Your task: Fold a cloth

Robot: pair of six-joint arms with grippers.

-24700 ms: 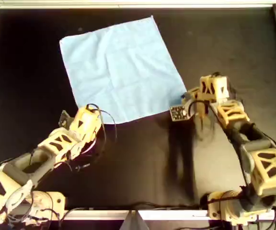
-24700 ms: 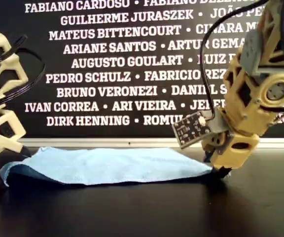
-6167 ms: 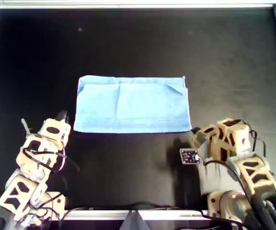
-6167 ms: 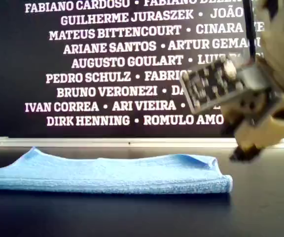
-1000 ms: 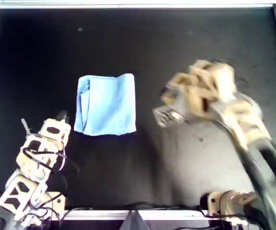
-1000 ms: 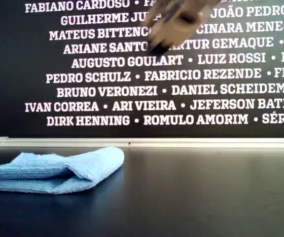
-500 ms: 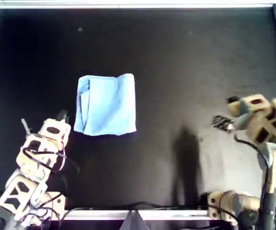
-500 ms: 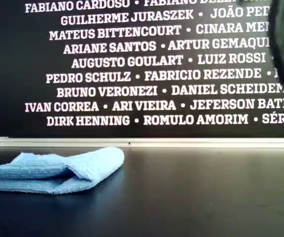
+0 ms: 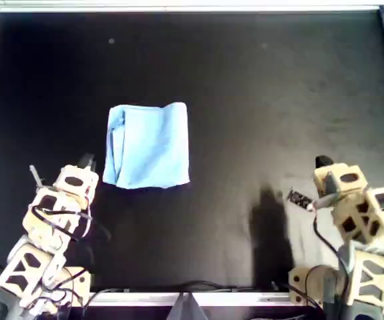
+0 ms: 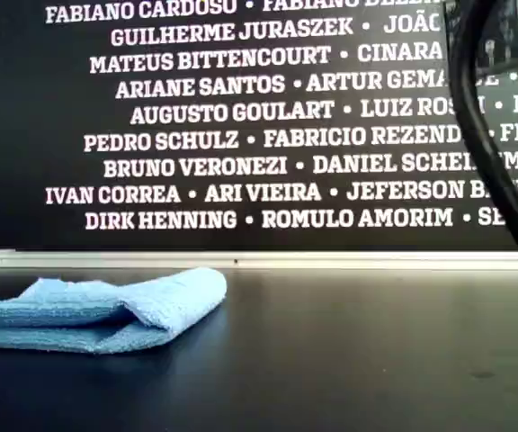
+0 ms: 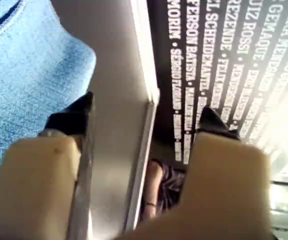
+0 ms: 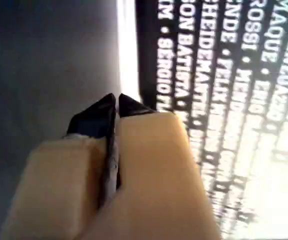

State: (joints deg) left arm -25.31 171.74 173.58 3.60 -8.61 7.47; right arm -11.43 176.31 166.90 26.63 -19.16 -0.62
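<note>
Light-blue and soft, the twice-folded square of thin fabric, the cloth [image 9: 148,145], is lying on the black matte tabletop [image 9: 259,93] left of centre in the overhead view, and in the exterior view [image 10: 97,311] it is sitting at the lower left with its rounded fold facing the exterior view's right. Its slightly longer side is running up and down the overhead frame. The left gripper [image 11: 143,114] is resting at the lower left of the overhead view [image 9: 85,162], just beside the cloth's lower left corner, jaws spread wide with nothing between them; the left wrist view is showing the blue weave [image 11: 24,85] right by one fingertip. The right gripper [image 12: 117,102] is sitting at the lower right of the overhead view [image 9: 323,162], well apart from the cloth, its black tips pinched together on nothing. Judging by this layout, the fold is looking finished; if any tidying is needed, the left arm is plainly the nearer, with the cloth lying up and to the right of its claw in the overhead view.
</note>
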